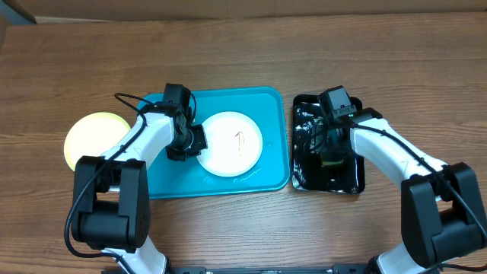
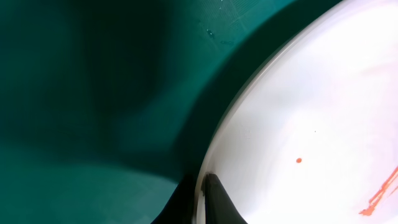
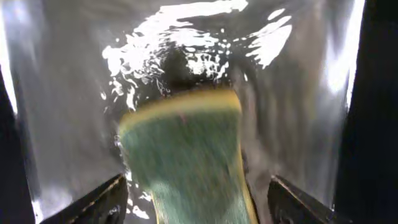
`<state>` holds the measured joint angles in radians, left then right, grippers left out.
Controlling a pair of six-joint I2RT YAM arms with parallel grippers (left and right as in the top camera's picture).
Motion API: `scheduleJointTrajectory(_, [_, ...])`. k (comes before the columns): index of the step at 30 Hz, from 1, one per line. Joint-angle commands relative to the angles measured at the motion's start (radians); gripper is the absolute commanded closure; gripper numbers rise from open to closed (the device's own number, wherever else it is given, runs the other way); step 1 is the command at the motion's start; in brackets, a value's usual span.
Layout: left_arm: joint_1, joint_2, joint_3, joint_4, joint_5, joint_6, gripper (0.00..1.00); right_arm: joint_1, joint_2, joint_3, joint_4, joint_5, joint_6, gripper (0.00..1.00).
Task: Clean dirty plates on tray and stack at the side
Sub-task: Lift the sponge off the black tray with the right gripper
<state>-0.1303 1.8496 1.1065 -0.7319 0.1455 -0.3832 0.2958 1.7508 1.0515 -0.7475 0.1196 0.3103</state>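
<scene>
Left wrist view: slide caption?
Left gripper clamps the rim of the white plate over the turquoise tray; reddish smears visible.

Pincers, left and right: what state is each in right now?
Left pincer: closed on the rim of the white plate.
Right pincer: open around the sponge, not gripping it.

smeared white plate (image 1: 230, 143) on turquoise tray (image 1: 272, 106)

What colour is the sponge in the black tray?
The sponge is green with a yellow edge, clearest in the right wrist view.
</scene>
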Motion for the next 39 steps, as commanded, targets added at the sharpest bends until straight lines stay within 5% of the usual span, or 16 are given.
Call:
scheduleJointTrajectory(1, [-0.002,0.034,-0.038,0.008,-0.049,0.001,0.94,-0.002,-0.026,-0.012,-0.014,-0.017,0.000,0.26])
scheduleJointTrajectory(8, [-0.002,0.034,-0.038,0.011,-0.048,0.001,0.96,-0.001,-0.024,-0.117,0.089,-0.053,0.000,0.41])
scheduleJointTrajectory(11, [-0.002,0.034,-0.038,0.011,-0.049,0.001,0.96,-0.001,-0.025,-0.119,0.098,-0.095,-0.001,0.62])
scheduleJointTrajectory(12, [-0.002,0.034,-0.038,0.012,-0.049,0.001,0.96,-0.002,-0.026,-0.108,0.097,-0.120,-0.001,0.87])
scheduleJointTrajectory(13, [-0.002,0.034,-0.038,0.012,-0.049,0.001,0.96,-0.002,-0.026,-0.093,0.088,-0.135,-0.002,0.96])
scheduleJointTrajectory(24, [-0.002,0.034,-0.038,0.011,-0.052,0.001,0.96,-0.002,-0.101,0.163,-0.221,-0.166,-0.002,0.96])
scheduleJointTrajectory(39, [-0.002,0.034,-0.038,0.010,-0.051,0.000,0.96,-0.002,-0.119,0.152,-0.325,-0.166,0.003,0.96])
